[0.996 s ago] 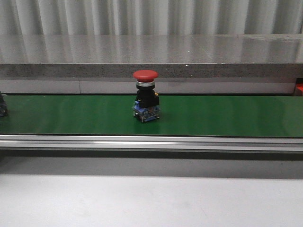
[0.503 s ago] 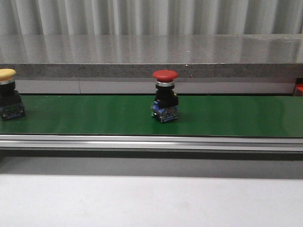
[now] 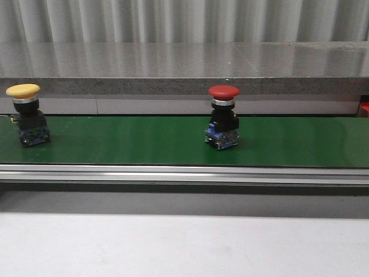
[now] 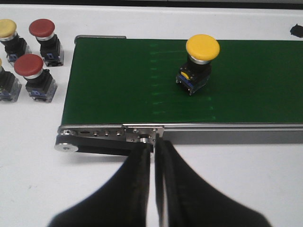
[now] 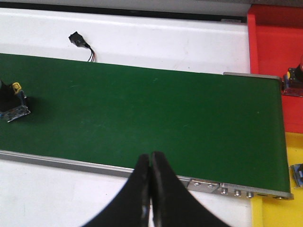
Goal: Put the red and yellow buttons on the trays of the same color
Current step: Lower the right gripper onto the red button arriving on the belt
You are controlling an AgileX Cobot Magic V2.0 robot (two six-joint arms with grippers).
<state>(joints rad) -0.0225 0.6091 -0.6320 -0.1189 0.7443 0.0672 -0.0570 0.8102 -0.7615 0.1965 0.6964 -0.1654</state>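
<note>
With both the left gripper [image 4: 154,156] and right gripper [image 5: 150,165] clenched empty, the red mushroom-cap button [image 3: 223,117] mid-way along the green conveyor belt [image 3: 127,141] could be missed if neither is opened in time.

Industrial lab or factory test cell, green conveyor belt [image 3: 115,141] in aluminium frame [image 3: 184,173] on white surface [image 3: 184,245], corrugated metal wall [image 3: 184,20] behind, red tray [image 5: 277,42] at belt's end
</note>
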